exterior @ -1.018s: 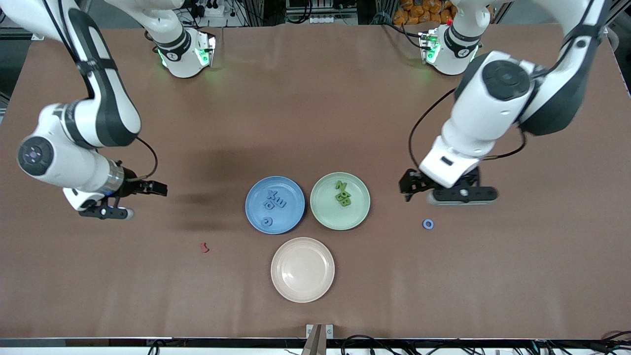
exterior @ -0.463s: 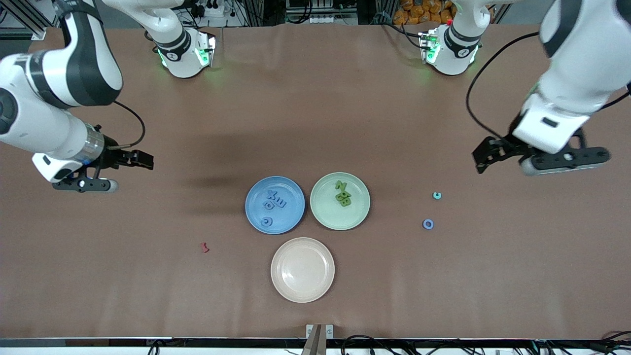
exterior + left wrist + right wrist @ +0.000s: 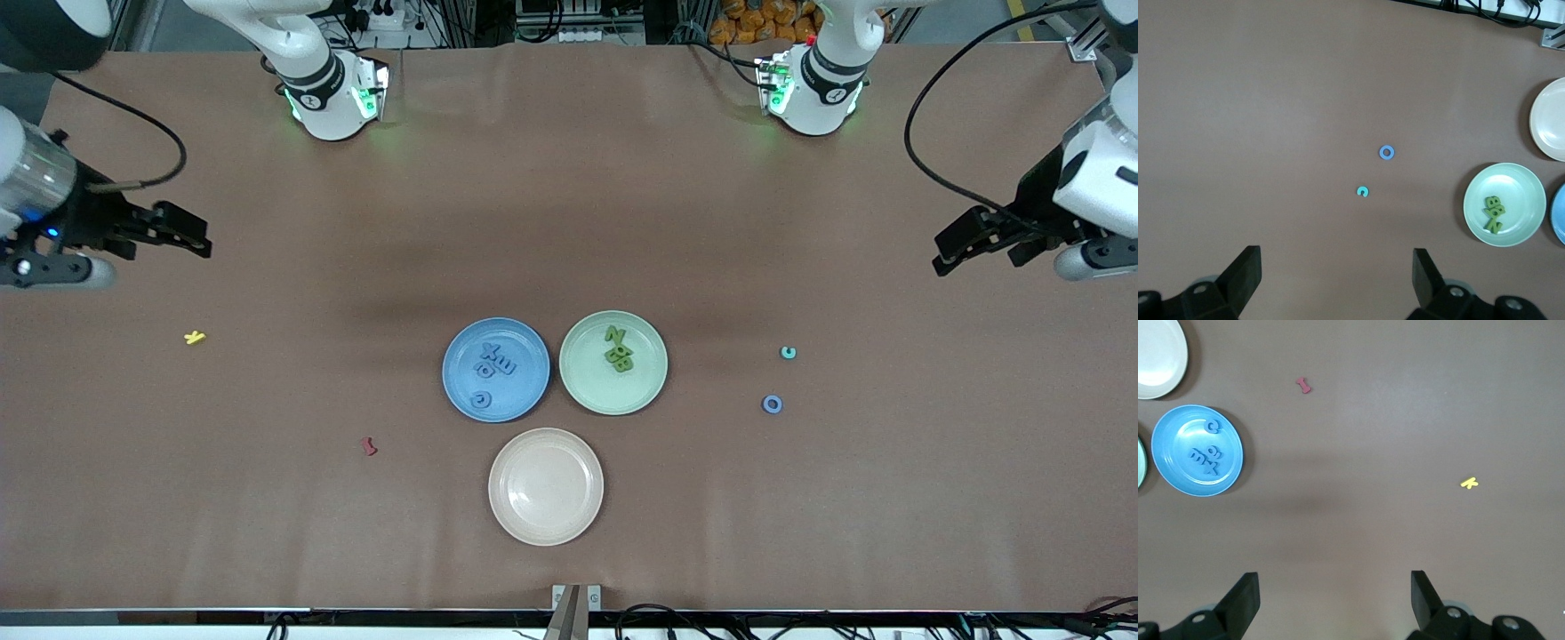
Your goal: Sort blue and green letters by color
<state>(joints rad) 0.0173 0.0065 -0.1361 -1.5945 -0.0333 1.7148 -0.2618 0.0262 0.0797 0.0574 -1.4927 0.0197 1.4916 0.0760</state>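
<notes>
Several blue letters (image 3: pixel 496 360) lie in the blue plate (image 3: pixel 526 391). Green letters (image 3: pixel 617 348) are stacked in the green plate (image 3: pixel 587 384) beside it. A loose blue ring letter (image 3: pixel 773 404) and a smaller teal letter (image 3: pixel 788 353) lie on the table toward the left arm's end; the left wrist view shows the ring (image 3: pixel 1387 152) and the teal letter (image 3: pixel 1363 192). My left gripper (image 3: pixel 956 244) hangs open and empty, high over that end. At the right arm's end my right gripper (image 3: pixel 188 233) is likewise open, empty and raised.
A cream plate (image 3: pixel 545 524) sits nearer the front camera than the two coloured plates. A dark red letter (image 3: pixel 369 446) and a yellow letter (image 3: pixel 195 337) lie on the brown table toward the right arm's end.
Both arms have pulled up and outward toward their own ends of the table. That uncovered the teal letter and the yellow letter. Both grippers stayed open.
</notes>
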